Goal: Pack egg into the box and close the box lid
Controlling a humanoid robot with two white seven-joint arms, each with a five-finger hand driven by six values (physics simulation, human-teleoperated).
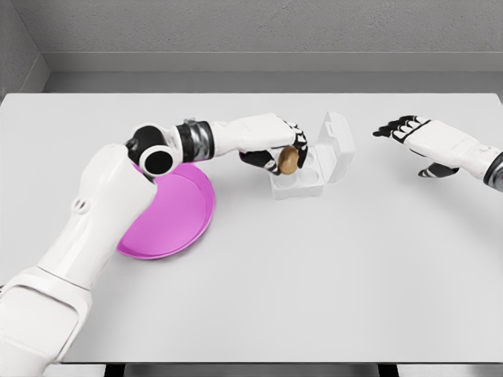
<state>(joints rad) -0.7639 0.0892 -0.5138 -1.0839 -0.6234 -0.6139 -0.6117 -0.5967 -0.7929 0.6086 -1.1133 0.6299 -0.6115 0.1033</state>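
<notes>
Egg (pixel 288 159) is a brown one, smooth and oval, looks a bit matte, and it's pinched in the left hand (pixel 275 149), dark fingers curled round it. It's sitting right at the left edge of the small white egg box (pixel 310 174), just over the back cups, not down in one as far as I can tell. Box lid (pixel 338 145) is standing open, tilted back to the right. Right hand (pixel 413 133) hovers well off to the right, fingers spread, holding nothing. Pink plate (pixel 177 216) lies under the left arm on the white table (pixel 330 283).
</notes>
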